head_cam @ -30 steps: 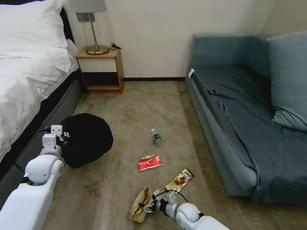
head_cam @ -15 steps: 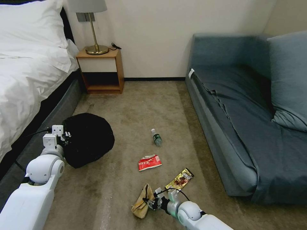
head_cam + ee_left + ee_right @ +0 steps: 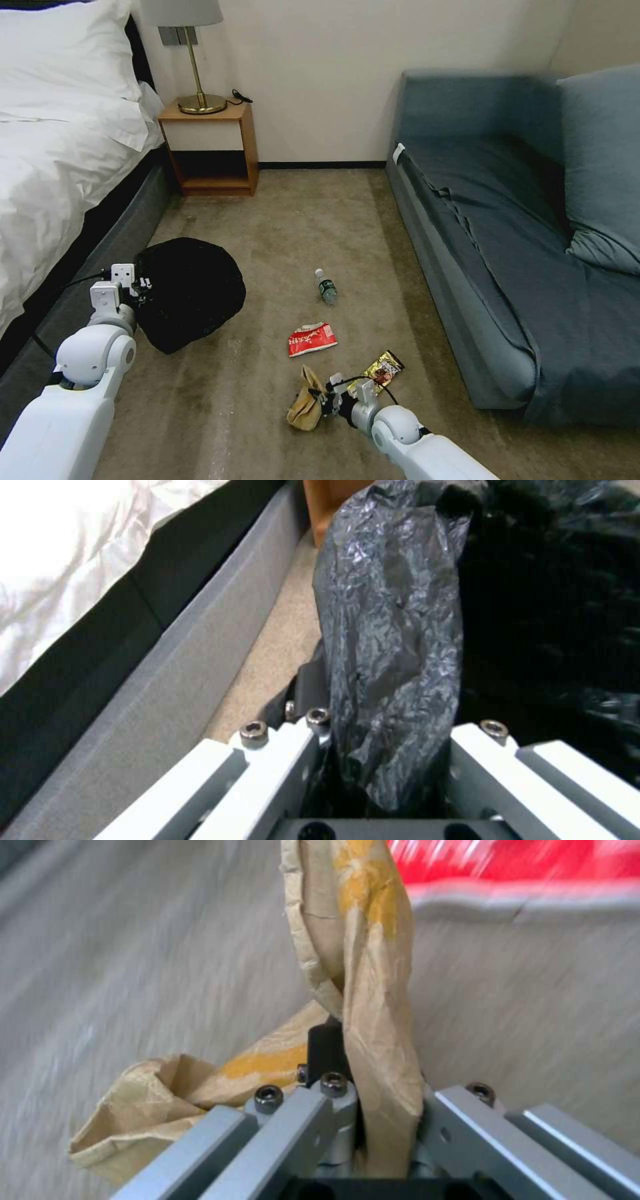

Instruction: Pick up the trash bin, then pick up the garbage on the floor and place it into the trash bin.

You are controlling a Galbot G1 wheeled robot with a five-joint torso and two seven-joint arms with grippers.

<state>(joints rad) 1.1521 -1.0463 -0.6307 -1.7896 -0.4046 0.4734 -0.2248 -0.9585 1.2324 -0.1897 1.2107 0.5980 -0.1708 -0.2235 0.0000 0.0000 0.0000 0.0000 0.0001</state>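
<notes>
Nearest, the right gripper (image 3: 325,403) has its fingers clenched on the tan paper bag (image 3: 305,400), just above the carpet (image 3: 267,220). Farther left, beside the bed (image 3: 60,167), the left gripper (image 3: 141,288) grasps the trash bin (image 3: 190,290) by its black liner. Beyond lie the gold wrapper (image 3: 383,368), red wrapper (image 3: 311,339) and bottle (image 3: 326,287).

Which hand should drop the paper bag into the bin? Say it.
Right. The right hand is shut on the tan paper bag, lifting it. The left hand is shut on the trash bin liner, holding it.
</notes>
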